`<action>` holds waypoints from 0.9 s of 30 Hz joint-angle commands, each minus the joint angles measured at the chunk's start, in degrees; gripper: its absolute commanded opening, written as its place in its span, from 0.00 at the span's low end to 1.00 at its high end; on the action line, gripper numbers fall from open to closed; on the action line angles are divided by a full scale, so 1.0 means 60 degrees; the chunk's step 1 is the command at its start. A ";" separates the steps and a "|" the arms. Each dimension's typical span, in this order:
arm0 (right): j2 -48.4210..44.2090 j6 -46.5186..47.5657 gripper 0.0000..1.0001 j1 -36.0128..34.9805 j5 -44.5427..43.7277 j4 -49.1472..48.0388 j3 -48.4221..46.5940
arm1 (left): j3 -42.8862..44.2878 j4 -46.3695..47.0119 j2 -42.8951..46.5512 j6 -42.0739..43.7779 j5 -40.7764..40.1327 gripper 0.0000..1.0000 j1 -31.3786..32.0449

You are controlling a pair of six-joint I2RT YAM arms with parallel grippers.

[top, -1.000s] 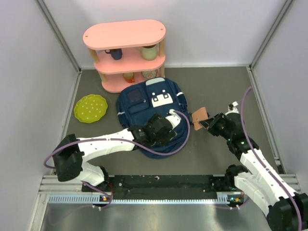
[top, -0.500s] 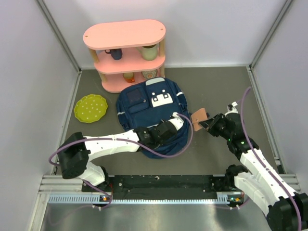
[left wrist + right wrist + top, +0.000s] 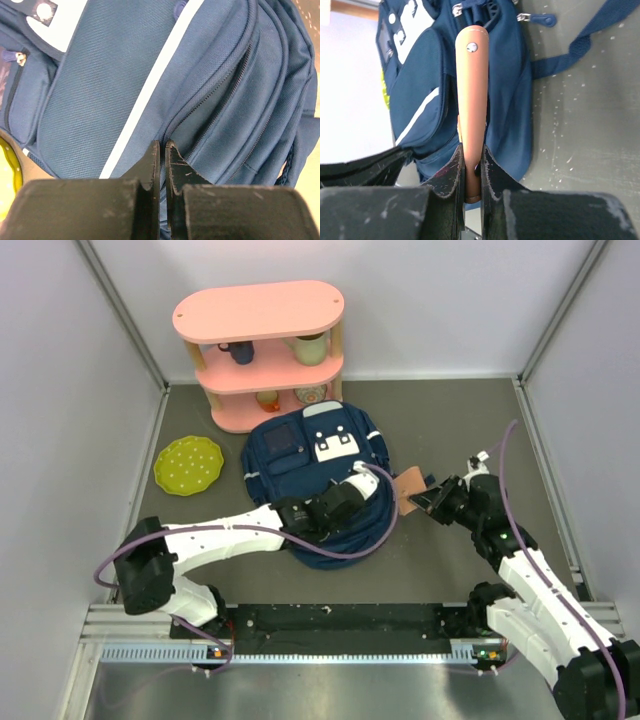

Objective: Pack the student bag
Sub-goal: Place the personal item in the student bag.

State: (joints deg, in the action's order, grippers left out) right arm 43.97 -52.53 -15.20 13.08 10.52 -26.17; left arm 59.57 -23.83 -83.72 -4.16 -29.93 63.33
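Note:
The student bag (image 3: 310,455), navy blue with a white stripe and white patch, lies flat at the middle of the table. My left gripper (image 3: 358,487) rests on its near right part. In the left wrist view the left gripper (image 3: 161,145) is shut, pinching the fabric at a pocket's zipper edge on the bag (image 3: 100,95). My right gripper (image 3: 428,496) is just right of the bag, shut on a flat tan leather pouch (image 3: 411,483). In the right wrist view the pouch (image 3: 472,75) stands edge-on between the fingers of the right gripper (image 3: 473,150), with the bag (image 3: 415,85) behind it.
A pink three-tier shelf (image 3: 260,315) with cups stands behind the bag. A green plate (image 3: 188,464) lies to the bag's left. A loose bag strap (image 3: 585,40) trails on the grey table. Grey walls enclose the left, right and back.
My left gripper went from wide open to shut on the bag's fabric and stayed nearly in place. The right gripper carried the tan pouch a little left, closer to the bag.

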 commanded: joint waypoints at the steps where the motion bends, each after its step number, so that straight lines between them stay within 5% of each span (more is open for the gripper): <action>1: -0.0135 -0.0135 0.00 0.0073 0.1202 -0.1092 0.0055 | 0.0837 -0.0084 0.0580 -0.0697 -0.0827 0.00 -0.0418; 16: 0.1328 -0.0502 0.00 -0.0117 0.5245 -0.3350 -0.0119 | 0.1731 -0.0085 0.1620 -0.1724 -0.0081 0.00 -0.1385; 27: 0.3788 -0.0826 0.00 -0.2005 0.5188 -0.4687 -0.1495 | 0.2142 0.0017 0.1532 -0.1650 0.0345 0.00 -0.1385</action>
State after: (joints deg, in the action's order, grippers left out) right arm 63.11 -57.01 -23.31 43.46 -11.92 -28.99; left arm 68.20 -28.34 -76.97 -13.32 -27.29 55.31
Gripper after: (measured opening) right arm 0.070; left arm 0.022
